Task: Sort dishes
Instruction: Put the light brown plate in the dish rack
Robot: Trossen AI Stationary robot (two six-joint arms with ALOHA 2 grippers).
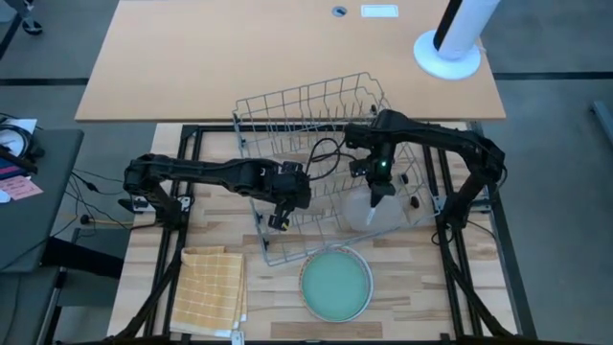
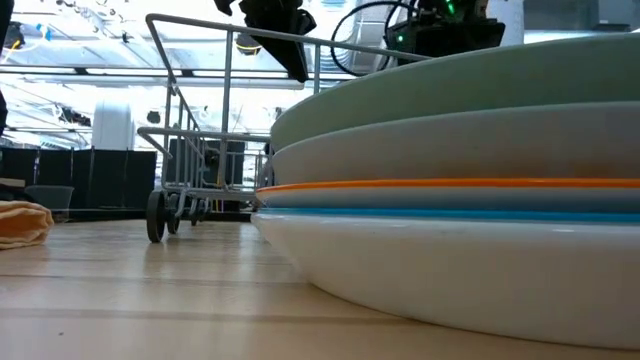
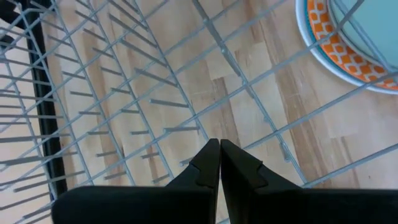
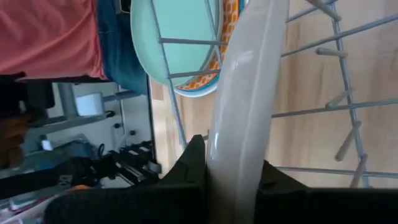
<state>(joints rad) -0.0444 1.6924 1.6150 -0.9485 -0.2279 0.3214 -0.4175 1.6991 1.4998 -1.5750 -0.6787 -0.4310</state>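
- We see the right gripper (image 1: 374, 196) inside the grey wire dish rack (image 1: 287, 105), clamped on the rim of a pale beige-grey round plate (image 1: 376, 211). In the right wrist view its two dark fingers (image 4: 186, 165) press on both faces of this plate (image 4: 245, 106).
- The plate is held on its edge, nearly upright. We judge this is so that it can slide between the thin upright wires of the rack, at the right end.
- The left gripper (image 1: 281, 218) hangs over the near left part of the same rack, with its fingers (image 3: 208, 165) pressed together and nothing between them. We think it waits there, or perhaps steadies the rack, but we cannot tell if it touches a wire.
- The other dishes lie in a flat stack (image 1: 335, 283) on the wooden table (image 1: 278, 297), just near the rack. A pale teal-green plate (image 2: 470, 85) is on top, and below it we see a grey-beige one, an orange-patterned rim (image 3: 329, 37), a blue edge and a white plate.
- A square yellow checked cloth (image 1: 211, 287) lies at the near left, apart from the stack.
- In our judgement the sorting is only at its beginning, because we see no plate standing in the rack by itself.
- A person in a red top shows beyond the table in the right wrist view.
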